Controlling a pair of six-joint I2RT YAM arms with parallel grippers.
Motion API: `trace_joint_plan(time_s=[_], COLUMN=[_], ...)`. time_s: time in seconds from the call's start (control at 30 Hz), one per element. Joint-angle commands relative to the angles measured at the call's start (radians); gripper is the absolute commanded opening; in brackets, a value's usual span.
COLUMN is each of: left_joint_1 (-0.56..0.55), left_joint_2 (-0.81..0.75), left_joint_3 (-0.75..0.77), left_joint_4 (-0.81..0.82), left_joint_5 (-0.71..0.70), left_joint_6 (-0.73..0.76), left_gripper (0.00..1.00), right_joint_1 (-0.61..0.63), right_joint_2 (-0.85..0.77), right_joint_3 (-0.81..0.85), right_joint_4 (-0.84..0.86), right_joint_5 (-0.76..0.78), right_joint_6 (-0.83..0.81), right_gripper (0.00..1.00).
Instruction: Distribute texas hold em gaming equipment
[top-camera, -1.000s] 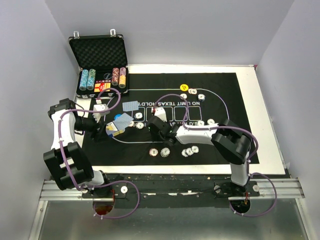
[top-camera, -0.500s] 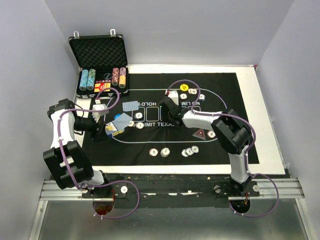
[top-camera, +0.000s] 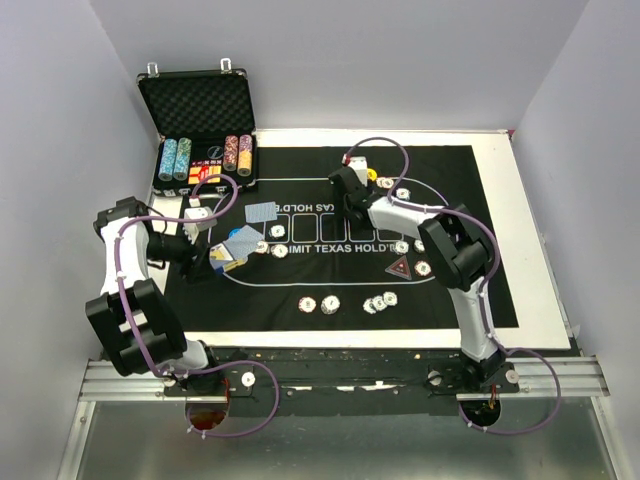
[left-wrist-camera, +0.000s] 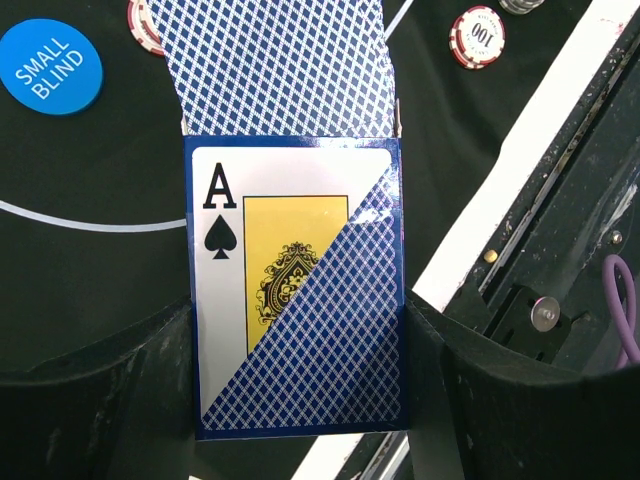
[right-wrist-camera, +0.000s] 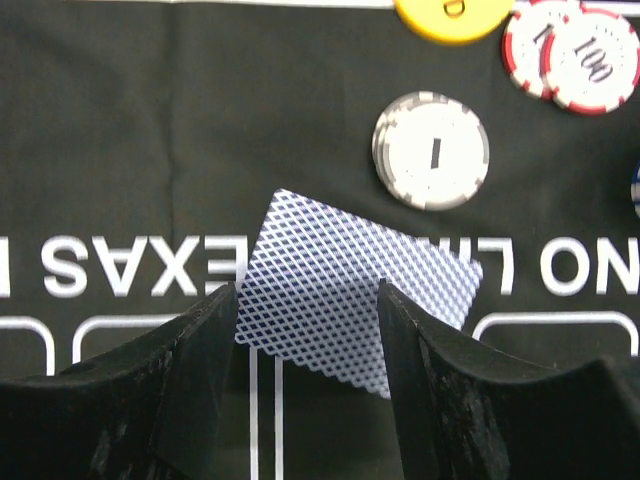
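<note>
Black felt mat w/ white lettering (top-camera: 460, 170) lies on table; open black foam-lined metal case (top-camera: 195, 105) sits at its far-left corner. L gripper (left-wrist-camera: 298, 400) is clamped on blue-patterned ace-of-spades card pack (left-wrist-camera: 300, 250) over near-left mat. R gripper (right-wrist-camera: 308, 330) has jaws apart, straddling tilted blue-backed playing card (right-wrist-camera: 340, 290) on the lettering, near grey-white round chip stack (right-wrist-camera: 431, 150) & yellow round button (right-wrist-camera: 450, 15).

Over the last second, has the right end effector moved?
Yes. The right end effector moved away from the robot and rightward, closing on the yellow button, which stayed put.
</note>
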Motion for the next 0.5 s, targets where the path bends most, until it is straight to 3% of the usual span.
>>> trace_joint_plan(time_s=[0.0,0.23,0.47], left_joint_1=[0.011,0.011,0.011], left_joint_2=[0.006,0.009,0.006], left_joint_3=[0.04,0.046,0.047], left_joint_4=[-0.277,-0.277,-0.279], left_joint_5=[0.016,0.015,0.013], left_joint_6=[0.014,0.011,0.014], left_gripper=[0.12,0.12,0.12], right_joint_1=[-0.037,-0.109,-0.103], right_joint_2=[0.11,0.181,0.031], right_joint_3=[0.086,0.181,0.107], right_joint_4=[-0.123,-0.163,-0.106], right_joint_5=[0.023,0.02,-0.052], right_joint_6=[-0.046,-0.053,-0.077], right_gripper=[0.66,0.65,0.64])
